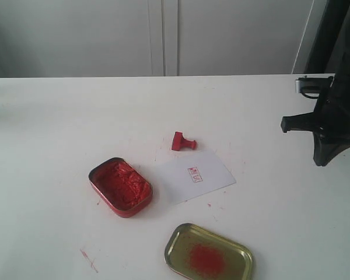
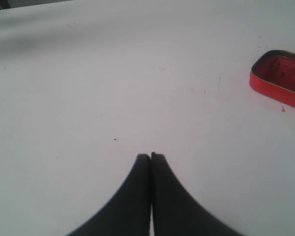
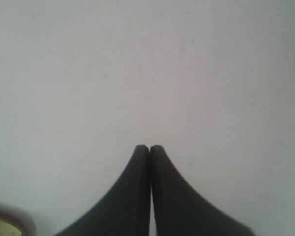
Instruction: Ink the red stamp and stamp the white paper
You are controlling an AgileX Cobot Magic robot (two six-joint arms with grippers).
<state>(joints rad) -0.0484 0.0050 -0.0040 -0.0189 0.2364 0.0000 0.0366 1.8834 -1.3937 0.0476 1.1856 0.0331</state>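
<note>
Seemingly the stamping is done: the white paper (image 1: 213, 172) bears a red mark (image 1: 194, 174), the red stamp (image 1: 182, 142) lies tipped at its twelve o'clock, and the left gripper (image 2: 151, 156) and right gripper (image 3: 149, 147), both clenched on nothing, need only keep clear.

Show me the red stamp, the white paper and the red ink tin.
red stamp (image 1: 182, 142): exterior view, middle of its body.
white paper (image 1: 213, 169): exterior view, bare part of the sheet.
red ink tin (image 1: 105, 199): exterior view, its outer side wall.
</note>
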